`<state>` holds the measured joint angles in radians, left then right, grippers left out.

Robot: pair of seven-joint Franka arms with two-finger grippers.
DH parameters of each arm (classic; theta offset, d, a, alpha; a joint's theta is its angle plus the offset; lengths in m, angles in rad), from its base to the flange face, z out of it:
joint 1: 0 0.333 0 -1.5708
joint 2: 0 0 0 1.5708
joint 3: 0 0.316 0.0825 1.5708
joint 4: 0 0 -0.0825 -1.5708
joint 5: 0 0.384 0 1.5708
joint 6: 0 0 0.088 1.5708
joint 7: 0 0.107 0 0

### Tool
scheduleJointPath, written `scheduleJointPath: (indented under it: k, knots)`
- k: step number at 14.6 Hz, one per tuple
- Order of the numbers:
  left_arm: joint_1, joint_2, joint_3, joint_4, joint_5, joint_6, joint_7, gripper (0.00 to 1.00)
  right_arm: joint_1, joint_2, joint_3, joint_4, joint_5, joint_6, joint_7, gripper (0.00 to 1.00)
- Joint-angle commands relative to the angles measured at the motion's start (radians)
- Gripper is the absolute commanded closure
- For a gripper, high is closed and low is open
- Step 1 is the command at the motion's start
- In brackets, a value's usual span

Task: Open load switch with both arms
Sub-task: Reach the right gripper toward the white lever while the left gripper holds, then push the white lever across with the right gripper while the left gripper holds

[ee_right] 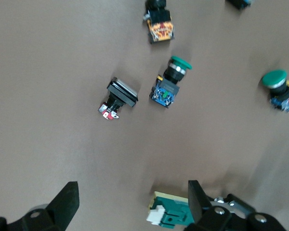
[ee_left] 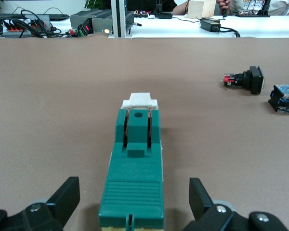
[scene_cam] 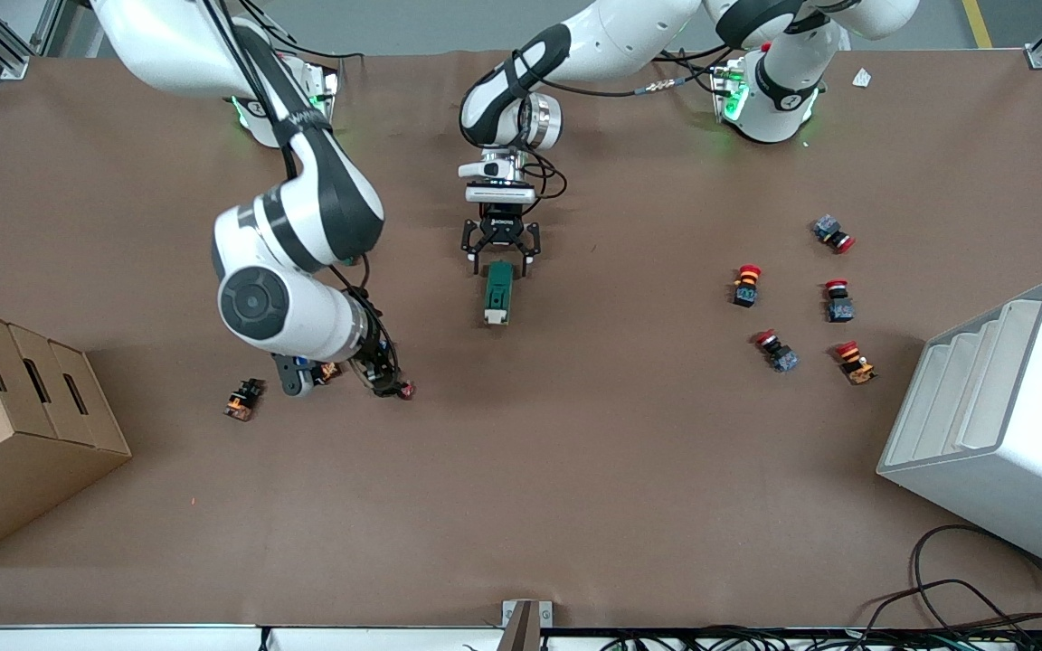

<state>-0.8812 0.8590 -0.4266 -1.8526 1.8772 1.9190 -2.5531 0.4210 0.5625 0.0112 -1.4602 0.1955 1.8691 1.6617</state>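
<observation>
The load switch (scene_cam: 497,291) is a dark-green block with a white lever piece at the end nearer the front camera, and it lies mid-table. In the left wrist view the load switch (ee_left: 135,163) runs lengthwise between my fingers. My left gripper (scene_cam: 500,255) (ee_left: 135,204) is open and low at the switch's other end, with one finger on each side and neither touching. My right gripper (scene_cam: 385,378) (ee_right: 132,207) is open and holds nothing. It hangs over the table toward the right arm's end of the switch. One finger (ee_right: 198,202) partly covers the load switch (ee_right: 173,216) in that view.
Small push buttons lie under the right arm: a black and red one (ee_right: 118,96), two green-capped ones (ee_right: 171,82), an orange one (scene_cam: 243,400). Several red-capped buttons (scene_cam: 747,285) lie toward the left arm's end. A cardboard box (scene_cam: 14,425) and a white stepped bin (scene_cam: 1000,425) stand at the table's ends.
</observation>
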Motion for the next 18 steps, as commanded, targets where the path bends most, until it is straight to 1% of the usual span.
scheduleJointPath:
  k: [1, 3, 6, 12, 16, 18]
  knots:
    - [-0.018, 0.032, 0.008, 0.023, 0.049, -0.038, -0.019, 0.00, 0.047, 0.103, -0.007, 0.092, 0.022, -0.008, 0.114, 0.00]
    - [-0.024, 0.038, 0.008, 0.021, 0.060, -0.051, -0.022, 0.00, 0.058, 0.151, -0.007, 0.121, 0.024, 0.010, 0.159, 0.00]
    - [-0.042, 0.071, 0.008, 0.023, 0.082, -0.104, -0.077, 0.00, 0.090, 0.201, -0.005, 0.123, 0.024, 0.090, 0.271, 0.00]
    - [-0.044, 0.092, 0.008, 0.015, 0.096, -0.126, -0.102, 0.00, 0.182, 0.237, -0.005, 0.109, 0.084, 0.068, 0.305, 0.00]
    - [-0.050, 0.104, 0.008, 0.013, 0.096, -0.127, -0.101, 0.00, 0.211, 0.257, -0.005, 0.107, 0.101, 0.029, 0.314, 0.00]
    - [-0.050, 0.104, 0.008, 0.015, 0.096, -0.127, -0.101, 0.00, 0.220, 0.269, -0.004, 0.106, 0.137, -0.019, 0.325, 0.00]
